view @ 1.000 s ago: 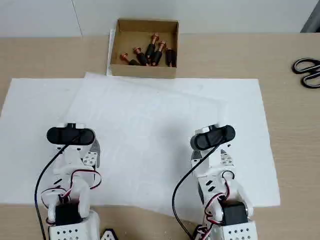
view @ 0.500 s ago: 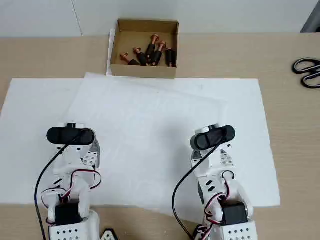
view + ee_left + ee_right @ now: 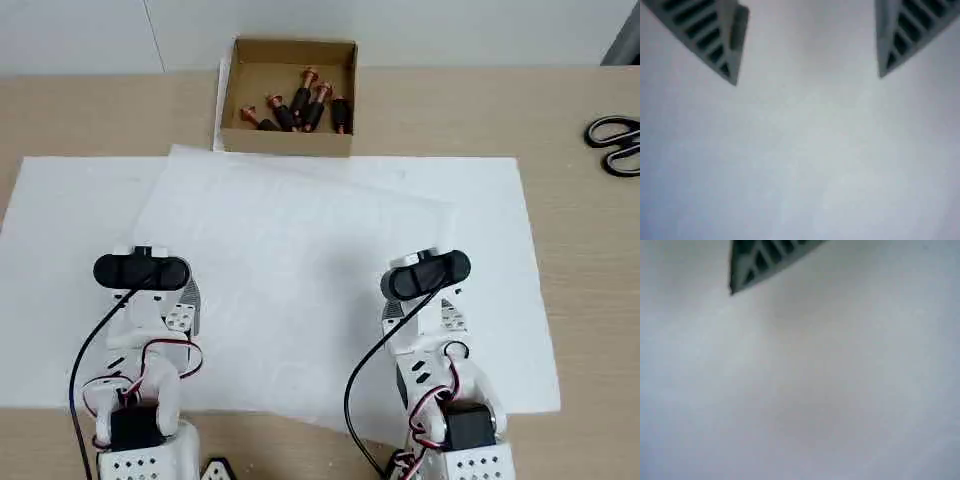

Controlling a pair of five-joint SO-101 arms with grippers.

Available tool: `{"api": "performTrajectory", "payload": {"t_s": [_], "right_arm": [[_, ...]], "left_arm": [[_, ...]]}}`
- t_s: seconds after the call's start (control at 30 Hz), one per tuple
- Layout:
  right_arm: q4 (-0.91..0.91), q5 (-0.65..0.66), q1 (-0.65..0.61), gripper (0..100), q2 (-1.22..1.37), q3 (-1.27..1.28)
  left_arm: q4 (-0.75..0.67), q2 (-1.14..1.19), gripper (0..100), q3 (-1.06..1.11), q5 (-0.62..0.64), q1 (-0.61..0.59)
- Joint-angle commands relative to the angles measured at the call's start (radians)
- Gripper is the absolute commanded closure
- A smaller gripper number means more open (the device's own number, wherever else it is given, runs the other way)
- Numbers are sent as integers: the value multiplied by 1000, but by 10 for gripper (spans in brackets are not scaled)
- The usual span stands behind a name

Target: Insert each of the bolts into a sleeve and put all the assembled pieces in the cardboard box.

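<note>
The cardboard box [image 3: 287, 141] stands at the far middle of the table. Several copper bolts in black sleeves [image 3: 303, 106] lie inside it. Both arms are folded back at the near edge, the left arm [image 3: 141, 273] and the right arm [image 3: 424, 276], each pointing down at the white paper [image 3: 300, 240]. In the left wrist view my left gripper [image 3: 807, 79] is open, its two fingertips wide apart with only paper between them. Part of my right gripper [image 3: 765, 262] hangs just over bare paper and holds nothing that I can see.
White paper sheets cover the middle of the wooden table [image 3: 580, 250]. Black scissors [image 3: 614, 145] lie at the far right edge. A wall runs behind the box.
</note>
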Motion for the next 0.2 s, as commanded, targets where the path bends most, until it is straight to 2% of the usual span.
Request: {"api": "performTrajectory", "payload": {"t_s": [0.0,0.17], "right_arm": [[4,8,8,861,-10,9],[4,8,8,861,-10,9]], "left_arm": [[-2,-5,832,-8,-3,-2],[-2,-5,832,-8,-3,-2]]}}
